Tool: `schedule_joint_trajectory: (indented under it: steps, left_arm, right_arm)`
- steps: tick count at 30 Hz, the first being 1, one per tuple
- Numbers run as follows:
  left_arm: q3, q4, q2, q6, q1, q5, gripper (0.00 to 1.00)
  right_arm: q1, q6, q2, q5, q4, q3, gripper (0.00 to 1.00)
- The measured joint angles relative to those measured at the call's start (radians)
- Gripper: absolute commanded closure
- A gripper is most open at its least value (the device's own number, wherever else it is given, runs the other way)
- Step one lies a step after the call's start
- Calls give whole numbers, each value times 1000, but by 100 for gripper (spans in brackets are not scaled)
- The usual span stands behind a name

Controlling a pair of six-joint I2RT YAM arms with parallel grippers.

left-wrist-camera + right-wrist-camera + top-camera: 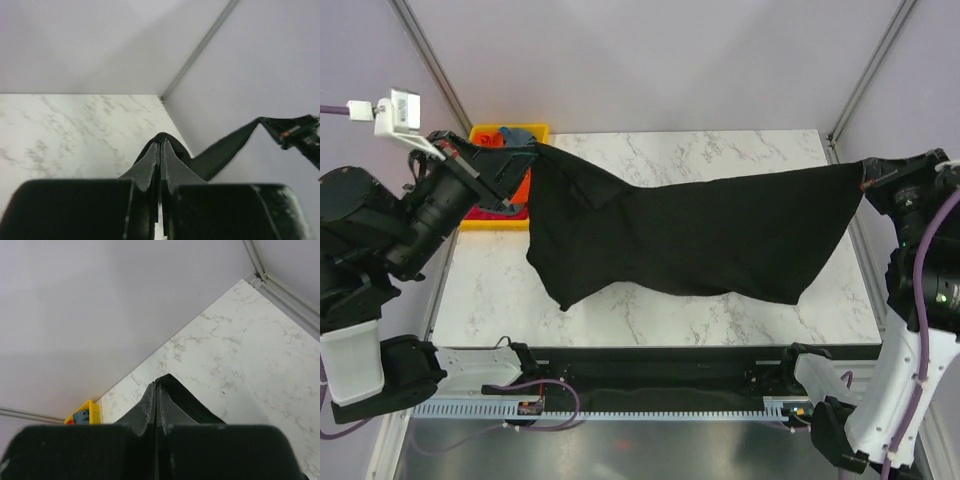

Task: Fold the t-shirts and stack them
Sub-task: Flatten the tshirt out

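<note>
Step in hand: spreading the black t-shirt ahead of the first fold; left gripper clenched on one corner, just over the right edge of the yellow tray; orange t-shirt and grey-blue t-shirt lie inside the tray; black shirt stretches rightward from the tray, lower edge drooping toward the marble table; right gripper pinched on the opposite corner, well right of the tray. Next move, judged: lower both arms together under tension so the cloth lands flat; slack would wrinkle it. Surface: white veined marble, smooth; pale lilac walls rise beyond the tray.
</note>
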Motion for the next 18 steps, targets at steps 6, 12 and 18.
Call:
schedule_joint_trajectory:
  steps: [6,12,18]
  left_arm:
    - [-16,130,175,210,97,-224,98]
    - [77,172,539,166,546,88,98]
    - [306,203,871,91,771,314,98]
  right_arm:
    - [18,64,185,-88,300,-216,100]
    - [105,71,634,-53,418,-43,100]
    - [147,7,1024,-13,390,500,100]
